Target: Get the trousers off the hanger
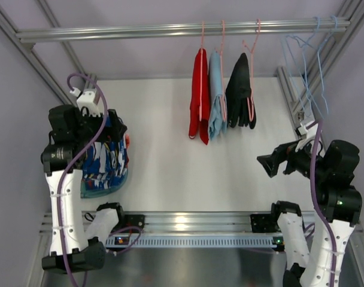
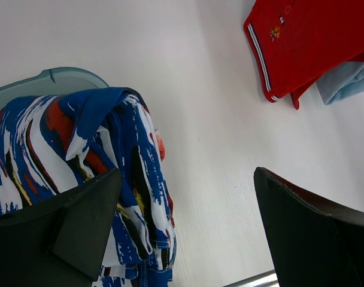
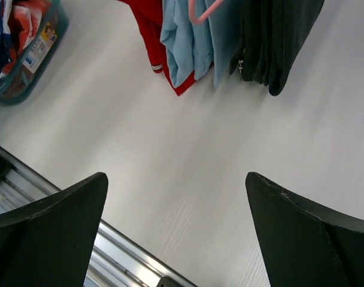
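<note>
The trousers (image 1: 108,165), blue with white and red streaks, lie bunched in a teal basket (image 2: 68,74) at the table's left. In the left wrist view the trousers (image 2: 80,140) spill over the basket's rim. My left gripper (image 1: 115,128) hovers over them, open, and its jaws (image 2: 188,179) hold nothing. Thin light-blue wire hangers (image 1: 293,40) hang bare from the rail at the far right; I cannot tell which one is the task's hanger. My right gripper (image 1: 267,165) is at the right, apart from them, open (image 3: 176,179) and empty.
A metal rail (image 1: 170,28) crosses the back. A red garment (image 1: 199,95), a light-blue one (image 1: 216,98) and a black one (image 1: 240,92) hang from it on pink hangers. The frame's aluminium bar (image 1: 188,221) runs along the near edge.
</note>
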Robot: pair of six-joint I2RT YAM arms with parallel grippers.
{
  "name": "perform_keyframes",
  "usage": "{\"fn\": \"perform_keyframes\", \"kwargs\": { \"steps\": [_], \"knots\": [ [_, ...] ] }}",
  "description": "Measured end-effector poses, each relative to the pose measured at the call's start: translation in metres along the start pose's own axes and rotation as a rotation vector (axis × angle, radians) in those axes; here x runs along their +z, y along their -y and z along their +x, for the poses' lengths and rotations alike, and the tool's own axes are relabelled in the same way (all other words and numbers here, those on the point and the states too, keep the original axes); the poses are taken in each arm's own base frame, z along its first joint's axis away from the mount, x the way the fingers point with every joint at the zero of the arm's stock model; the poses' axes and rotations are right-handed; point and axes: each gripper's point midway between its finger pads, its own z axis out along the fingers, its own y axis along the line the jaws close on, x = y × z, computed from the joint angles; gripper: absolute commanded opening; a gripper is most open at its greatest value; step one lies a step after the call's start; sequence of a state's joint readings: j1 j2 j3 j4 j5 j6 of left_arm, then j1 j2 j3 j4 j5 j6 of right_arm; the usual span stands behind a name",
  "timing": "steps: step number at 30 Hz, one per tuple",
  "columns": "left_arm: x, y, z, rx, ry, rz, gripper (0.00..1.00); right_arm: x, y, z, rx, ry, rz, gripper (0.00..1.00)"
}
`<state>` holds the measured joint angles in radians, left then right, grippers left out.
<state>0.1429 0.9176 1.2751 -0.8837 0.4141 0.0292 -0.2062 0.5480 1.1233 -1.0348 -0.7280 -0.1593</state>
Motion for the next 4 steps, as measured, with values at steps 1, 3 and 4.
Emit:
{"fn": "perform_keyframes", "kwargs": {
  "steps": [1,3,4],
  "knots": [
    [-0.0010,0.0003,-0.0009,0.000,0.002,-0.001,0.98,-0.0003,-0.0008,0.0041,0.004,-0.009,-0.002,1.00],
    [-0.0028,0.0009,-0.0008,-0.003,-0.001,-0.002,0.98,-0.0008,-0.0022,0.0049,0.001,-0.008,-0.006,1.00],
    [-0.0035,0.0012,-0.0013,-0.005,-0.004,-0.002,0.98,-0.0008,-0.0027,0.0049,0.001,-0.007,-0.009,0.99]
  ]
}}
